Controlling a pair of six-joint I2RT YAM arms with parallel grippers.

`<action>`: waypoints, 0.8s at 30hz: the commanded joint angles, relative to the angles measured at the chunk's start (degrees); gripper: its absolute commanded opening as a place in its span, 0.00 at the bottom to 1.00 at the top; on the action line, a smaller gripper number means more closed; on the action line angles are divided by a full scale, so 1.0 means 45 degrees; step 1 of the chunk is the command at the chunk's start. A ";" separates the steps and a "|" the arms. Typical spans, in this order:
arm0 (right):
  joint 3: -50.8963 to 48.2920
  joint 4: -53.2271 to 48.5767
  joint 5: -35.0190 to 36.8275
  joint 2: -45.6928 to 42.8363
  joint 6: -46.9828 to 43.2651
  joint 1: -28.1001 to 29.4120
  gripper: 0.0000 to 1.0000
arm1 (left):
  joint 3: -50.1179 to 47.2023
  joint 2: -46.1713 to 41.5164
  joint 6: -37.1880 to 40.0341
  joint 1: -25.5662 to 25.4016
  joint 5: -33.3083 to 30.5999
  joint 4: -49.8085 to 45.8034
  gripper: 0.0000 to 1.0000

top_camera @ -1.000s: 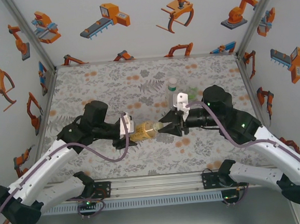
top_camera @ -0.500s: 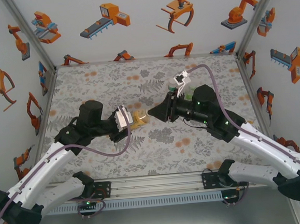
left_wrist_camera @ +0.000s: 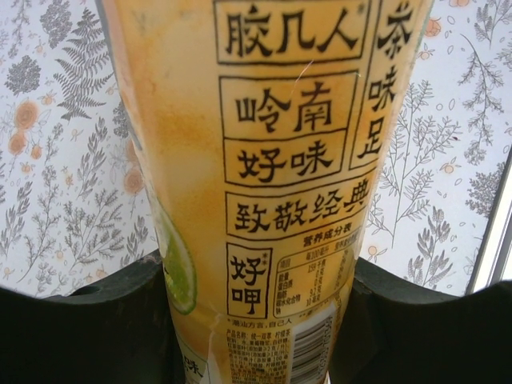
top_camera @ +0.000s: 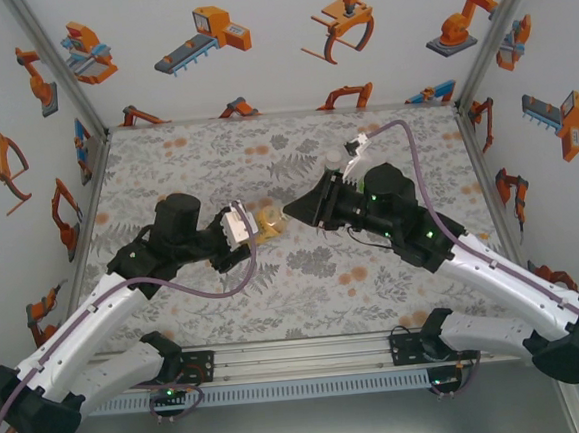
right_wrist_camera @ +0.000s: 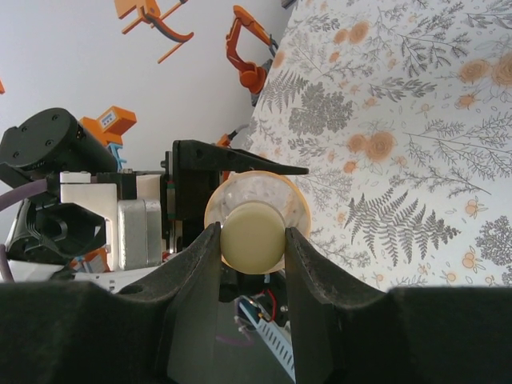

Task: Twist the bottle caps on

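The tall bottle with amber-yellow liquid (top_camera: pixel 268 221) is tilted above the table, cap end higher, held between both arms. My left gripper (top_camera: pixel 253 226) is shut on its body; in the left wrist view the yellow label (left_wrist_camera: pixel 272 160) runs up from between the black fingers (left_wrist_camera: pixel 88 328). My right gripper (top_camera: pixel 291 213) is shut on the pale yellow cap (right_wrist_camera: pixel 253 238) at the bottle's neck, one finger pressed to each side of it. The bottle's clear shoulder (right_wrist_camera: pixel 290 194) rings the cap. A slim clear bottle (top_camera: pixel 335 163) stands upright just behind the right arm.
The floral table cloth (top_camera: pixel 214 152) is bounded by white walls with orange robot pictures. A metal rail (top_camera: pixel 301 361) with the arm bases runs along the near edge. The right arm's purple cable (top_camera: pixel 415 151) arcs over the back right.
Both arms carried the amber bottle a little farther from the near edge. The right wrist rolled while staying on the cap, swinging its camera and cable toward the back.
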 commanded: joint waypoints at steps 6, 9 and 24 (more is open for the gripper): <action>0.0929 -0.0805 -0.1871 -0.1075 -0.3906 0.0194 0.47 | 0.0193 0.0056 0.0286 -0.0149 0.2175 0.0676 0.00; 0.0962 -0.0869 -0.2295 -0.1656 -0.6109 0.0191 0.53 | 0.0279 0.0154 0.0416 -0.0169 0.2635 0.0460 0.00; 0.2265 -0.5563 -0.6976 -0.2048 -1.7970 0.0193 0.54 | 0.0970 0.1165 0.1861 -0.0769 0.4819 -0.1711 0.00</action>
